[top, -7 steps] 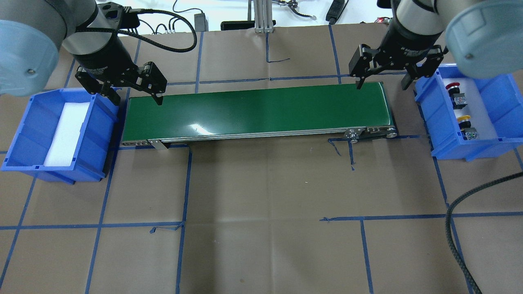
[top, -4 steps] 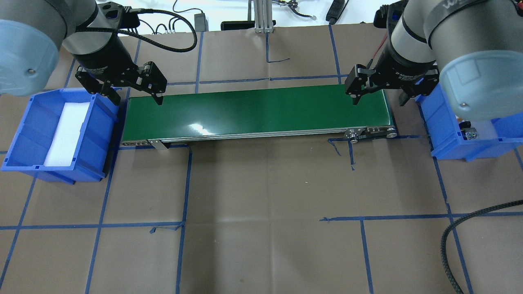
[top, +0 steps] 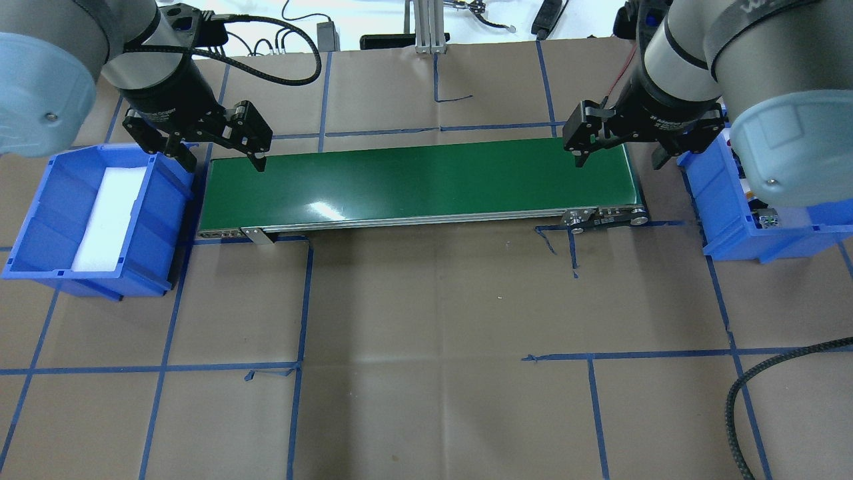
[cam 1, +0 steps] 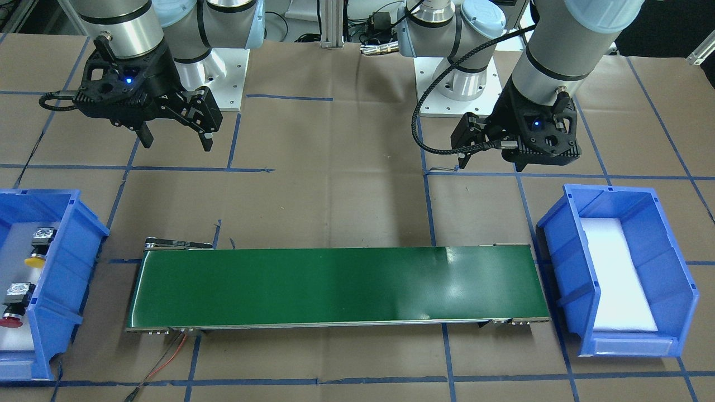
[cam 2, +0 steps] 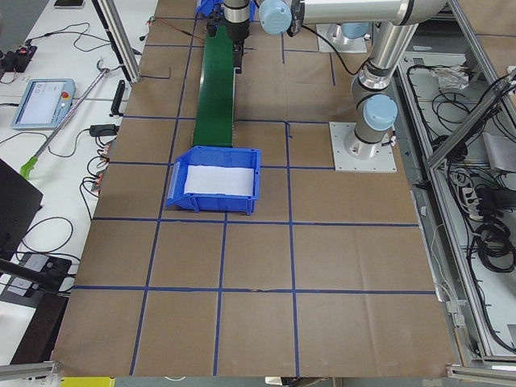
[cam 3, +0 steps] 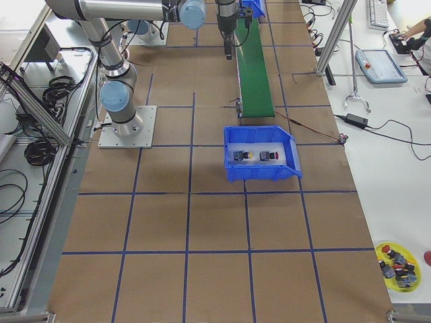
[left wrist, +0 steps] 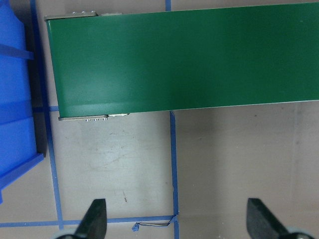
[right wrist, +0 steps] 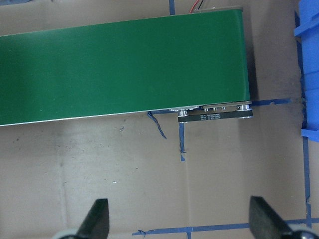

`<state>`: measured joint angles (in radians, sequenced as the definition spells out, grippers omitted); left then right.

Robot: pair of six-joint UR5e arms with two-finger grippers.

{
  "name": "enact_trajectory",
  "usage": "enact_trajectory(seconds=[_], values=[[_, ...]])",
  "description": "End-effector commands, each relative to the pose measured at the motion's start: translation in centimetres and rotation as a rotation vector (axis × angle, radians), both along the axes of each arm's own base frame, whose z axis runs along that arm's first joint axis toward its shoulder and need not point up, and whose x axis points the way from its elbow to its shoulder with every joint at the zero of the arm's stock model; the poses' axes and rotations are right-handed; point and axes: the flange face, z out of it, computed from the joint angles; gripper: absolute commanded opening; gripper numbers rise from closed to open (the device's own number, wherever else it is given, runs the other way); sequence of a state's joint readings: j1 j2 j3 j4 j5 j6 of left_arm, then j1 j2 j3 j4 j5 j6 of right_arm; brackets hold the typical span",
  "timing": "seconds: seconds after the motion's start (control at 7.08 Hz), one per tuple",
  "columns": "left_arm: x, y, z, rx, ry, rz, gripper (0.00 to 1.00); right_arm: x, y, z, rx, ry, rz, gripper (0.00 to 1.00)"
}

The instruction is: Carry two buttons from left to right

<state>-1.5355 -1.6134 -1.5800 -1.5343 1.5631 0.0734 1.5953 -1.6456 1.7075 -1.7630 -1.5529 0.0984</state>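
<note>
The yellow button (cam 1: 34, 260) and the red button (cam 1: 11, 320) lie on white foam in the blue bin (cam 1: 61, 279) on the robot's right. They also show in the exterior right view, yellow (cam 3: 242, 156) and red (cam 3: 269, 156). In the overhead view the right arm hides them, except one grey block body (top: 768, 219). My right gripper (top: 620, 160) is open and empty over the right end of the green conveyor belt (top: 420, 180). My left gripper (top: 223, 163) is open and empty over the belt's left end. Both wrist views show spread fingers, left gripper (left wrist: 177, 219) and right gripper (right wrist: 180, 219).
A second blue bin (top: 40, 220) on the robot's left holds only white foam. The belt's metal end frame (top: 603, 217) juts out at its right. A black cable (top: 740, 400) loops over the table's near right corner. Blue tape lines mark the brown paper.
My right gripper has shifted a little left and toward the robot over the belt's end. The right arm's elbow has swung over the right bin and hides the buttons. The left arm has not moved.
</note>
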Motion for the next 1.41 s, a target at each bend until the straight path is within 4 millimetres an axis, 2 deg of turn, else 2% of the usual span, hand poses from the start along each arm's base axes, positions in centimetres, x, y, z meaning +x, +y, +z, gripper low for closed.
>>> enact_trajectory(seconds=[0.0, 0.42, 0.85, 1.27], values=[[0.0, 0.0, 0.1, -0.001, 0.001, 0.039, 1.00, 0.0, -0.4, 1.1, -0.017, -0.001, 0.000, 1.00], [0.0, 0.0, 0.0, 0.001, 0.001, 0.060, 1.00, 0.0, -0.8, 1.2, -0.019, -0.002, 0.001, 1.00], [-0.1, 0.1, 0.1, -0.001, 0.005, 0.060, 1.00, 0.1, -2.1, -0.1, 0.007, -0.003, 0.001, 1.00], [-0.1, 0.1, 0.2, -0.003, 0.007, 0.060, 1.00, 0.1, -1.9, -0.1, 0.014, -0.002, 0.001, 1.00]])
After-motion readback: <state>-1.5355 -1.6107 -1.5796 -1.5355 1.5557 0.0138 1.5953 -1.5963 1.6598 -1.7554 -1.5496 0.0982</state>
